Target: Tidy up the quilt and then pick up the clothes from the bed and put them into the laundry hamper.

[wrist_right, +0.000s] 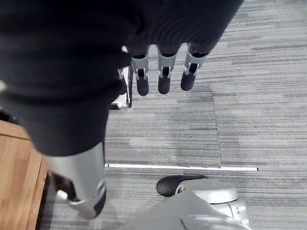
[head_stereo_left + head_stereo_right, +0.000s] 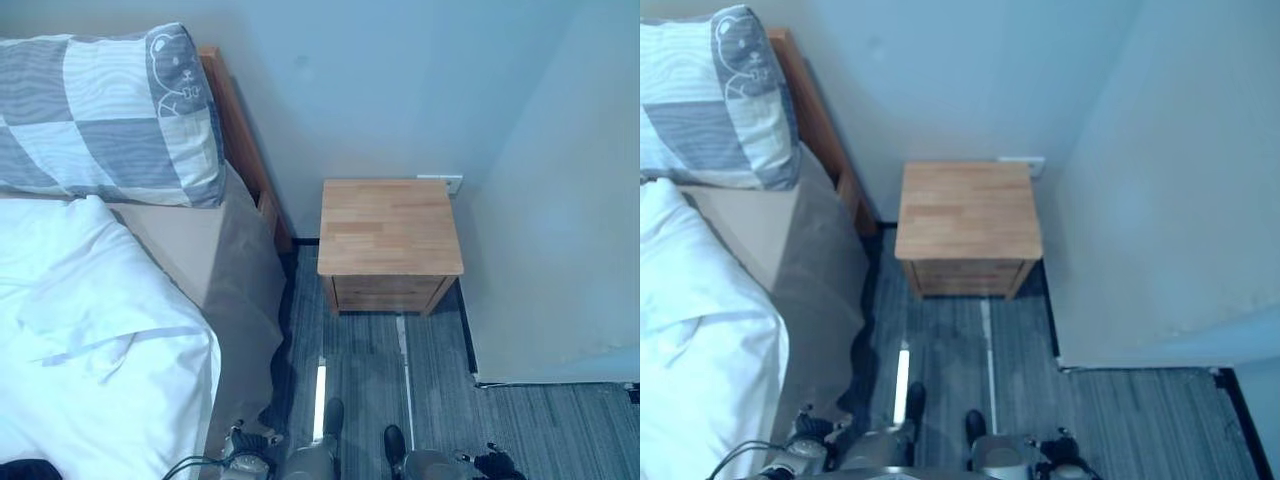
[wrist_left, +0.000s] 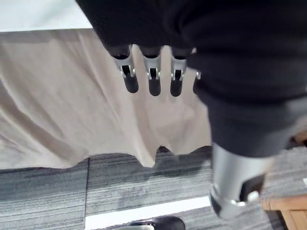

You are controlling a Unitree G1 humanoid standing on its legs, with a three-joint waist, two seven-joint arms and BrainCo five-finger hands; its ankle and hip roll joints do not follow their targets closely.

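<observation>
- Fingers (image 3: pixel 151 79) of the left hand (image 3: pixel 158 28) hang straight and released, holding nothing, in front of the beige bed sheet (image 3: pixel 72 105) that drapes down the side of the bed to the grey carpet floor (image 3: pixel 57 191).
- Fingers (image 1: pixel 163 76) of the right hand (image 1: pixel 158 28) are likewise straight and released, empty, hanging over the carpet.
- White quilt (image 2: pixel 90 340) lies rumpled on the bed, with loose folds near its edge, next to the bare beige sheet.
- Dark bit of cloth (image 2: pixel 25 468) shows at the near edge of the quilt; what it is cannot be told.
- Checked grey-and-white pillow (image 2: pixel 100 110) rests at the head of the bed against the wooden headboard (image 2: pixel 235 125).
- Wooden nightstand (image 2: pixel 390 235) stands beside the bed, against the wall (image 2: pixel 400 80).
</observation>
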